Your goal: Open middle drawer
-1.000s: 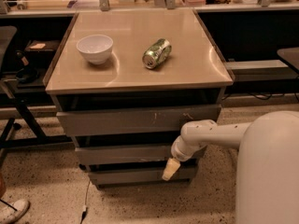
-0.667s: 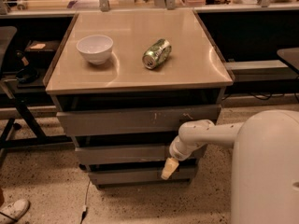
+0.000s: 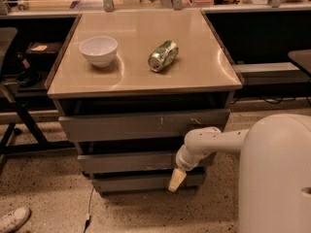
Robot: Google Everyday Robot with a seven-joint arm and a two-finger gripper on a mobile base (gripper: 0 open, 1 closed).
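Observation:
The middle drawer (image 3: 125,162) is the wide, shallow grey front in the cabinet, below the taller scratched top front (image 3: 141,125) and above the narrow bottom front (image 3: 131,182). A dark gap shows above its front. My gripper (image 3: 176,178), cream-tipped at the end of the white arm (image 3: 214,142), points down and left in front of the right part of the middle drawer. Its tip hangs over the bottom front. Whether it touches the drawer cannot be told.
On the beige cabinet top (image 3: 204,72) stand a white bowl (image 3: 98,50) and a green can (image 3: 163,56) lying on its side. My white body (image 3: 277,178) fills the lower right. A chair base (image 3: 14,115) is at the left, a shoe (image 3: 12,219) and a cable (image 3: 89,212) on the floor.
My arm and body have shifted slightly to the left; the gripper stays in front of the lower drawers. The drawers look unchanged.

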